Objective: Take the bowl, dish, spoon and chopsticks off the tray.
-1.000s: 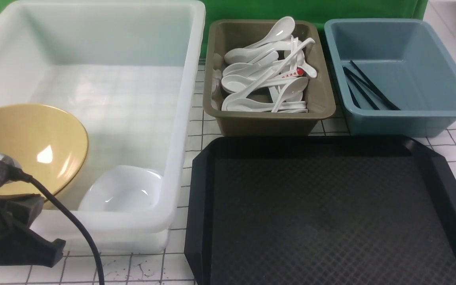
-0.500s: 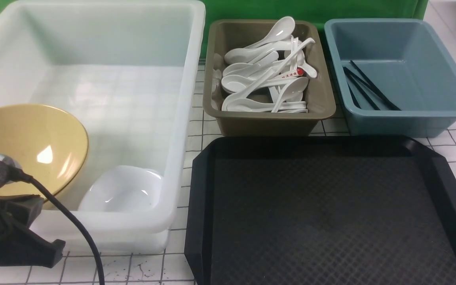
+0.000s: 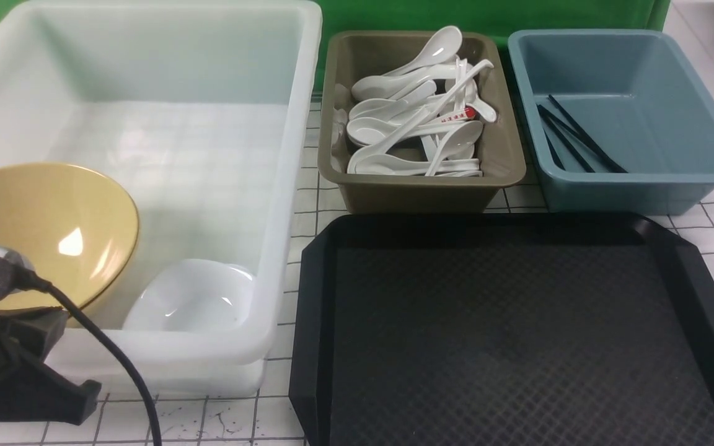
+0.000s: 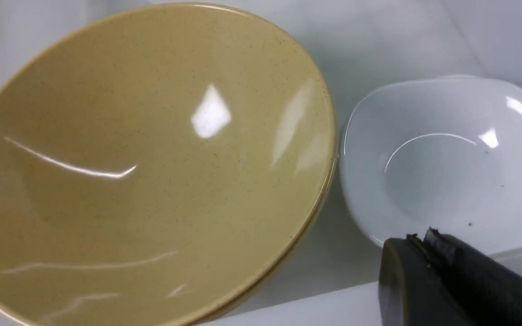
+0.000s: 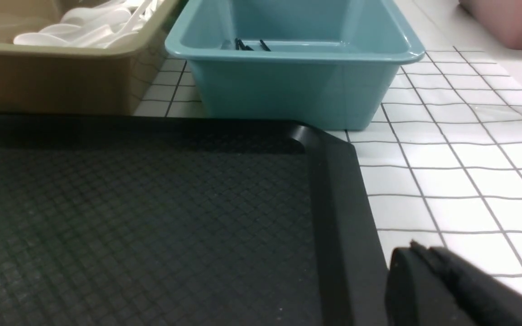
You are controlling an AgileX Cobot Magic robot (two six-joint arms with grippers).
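Hardly anything has moved since the frame a moment ago; only the left arm, at the edge of the front view, has shifted a touch, its black cable with it, and the right one, out of that view, has sunk a little, while bowl, dish, tubs and tray sit just as they did.

The biggest thing I can see is the black plastic tray with the cut corners and textured floor [image 3: 518, 322], and what shows of it has nothing on it. Beside it, on the left, stands the big white plastic tub [image 3: 177, 130]. The large mustard-yellow glossy bowl [image 4: 161, 158] leans tilted in there, a second rim showing just under its own, and next to it lies the small white rounded-square dish [image 4: 447, 154]. Beyond the tray is the olive-brown plastic tub [image 3: 419, 195], heaped with white soup spoons [image 3: 382, 130]; I can't tell which one came off the tray. To its right, the blue plastic tub [image 3: 636, 192] holds thin black chopsticks [image 3: 580, 136].

As for the robot, the left gripper [image 4: 424, 240] is closed with nothing in it, near the dish. The right gripper [image 5: 419, 253] is closed and empty too, over by the tray's right edge.

I'd call the clearing done, or as good as: all four kinds of thing are in tubs. All that seems left is drawing the arms away.
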